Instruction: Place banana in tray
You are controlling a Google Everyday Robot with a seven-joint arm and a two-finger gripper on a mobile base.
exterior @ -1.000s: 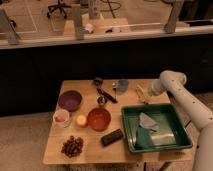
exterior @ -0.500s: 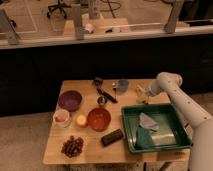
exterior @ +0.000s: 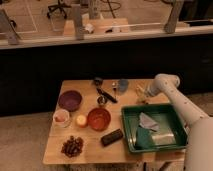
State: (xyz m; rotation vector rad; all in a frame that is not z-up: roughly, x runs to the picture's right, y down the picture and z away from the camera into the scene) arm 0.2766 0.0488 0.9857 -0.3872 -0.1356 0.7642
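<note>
The banana (exterior: 140, 91) shows as a pale yellow shape on the wooden table, just behind the far left corner of the tray. My gripper (exterior: 144, 93) is right at it, at the end of the white arm (exterior: 172, 97) that reaches in from the right. The gripper covers part of the banana, and I cannot tell whether it touches it. The dark green tray (exterior: 125, 131) lies at the table's front right, with a grey packet (exterior: 148, 121) and other flat wrappers inside it.
On the table to the left are a purple bowl (exterior: 70, 100), an orange bowl (exterior: 98, 119), a white cup (exterior: 61, 118), a small yellow cup (exterior: 81, 120), a black bar (exterior: 112, 137) and a dark cluster (exterior: 73, 146). A blue cup (exterior: 122, 85) and a black utensil (exterior: 106, 94) are at the back.
The arm has shifted slightly to the left and down over the banana's place. The things on the table have not moved.
</note>
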